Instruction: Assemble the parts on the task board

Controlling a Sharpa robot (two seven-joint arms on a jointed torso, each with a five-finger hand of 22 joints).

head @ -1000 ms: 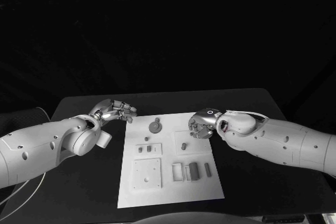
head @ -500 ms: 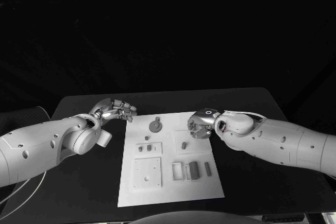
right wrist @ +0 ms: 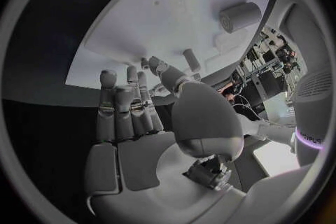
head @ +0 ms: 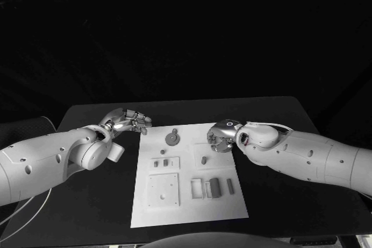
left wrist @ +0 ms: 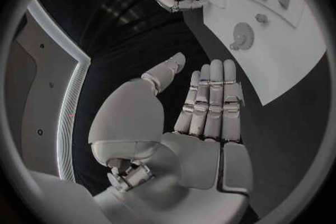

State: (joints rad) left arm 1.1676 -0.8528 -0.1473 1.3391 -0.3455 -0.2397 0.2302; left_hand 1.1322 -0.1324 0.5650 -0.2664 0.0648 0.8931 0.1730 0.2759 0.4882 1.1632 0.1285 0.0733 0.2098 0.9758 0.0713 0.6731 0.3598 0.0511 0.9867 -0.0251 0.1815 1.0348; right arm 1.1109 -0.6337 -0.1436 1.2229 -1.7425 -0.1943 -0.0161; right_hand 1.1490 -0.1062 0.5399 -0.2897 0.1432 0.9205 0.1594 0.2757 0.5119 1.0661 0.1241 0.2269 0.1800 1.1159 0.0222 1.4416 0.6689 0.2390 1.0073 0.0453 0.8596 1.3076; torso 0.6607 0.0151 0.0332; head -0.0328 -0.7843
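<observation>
The white task board (head: 190, 205) lies in the middle of the black table, with grey parts on it: a round toothed piece (head: 172, 137) near its far edge, a short peg (head: 204, 160) and several bars (head: 213, 188). My right hand (head: 223, 135) hovers over the board's far right corner, fingers pointing down and holding nothing. In the right wrist view its fingers (right wrist: 129, 106) stretch out over the board (right wrist: 154, 28), with two stubby cylinders (right wrist: 239, 15) beyond them. My left hand (head: 128, 120) hangs just off the board's far left corner, fingers straight (left wrist: 210, 101) and empty.
A square plate (head: 163, 190) with holes and a small plate with two grey blocks sit on the board's left half. Bare black table (head: 85, 199) surrounds the board on both sides and at the front.
My right hand has drifted slightly to the left. The left hand has hardly moved, and the parts lie as before.
</observation>
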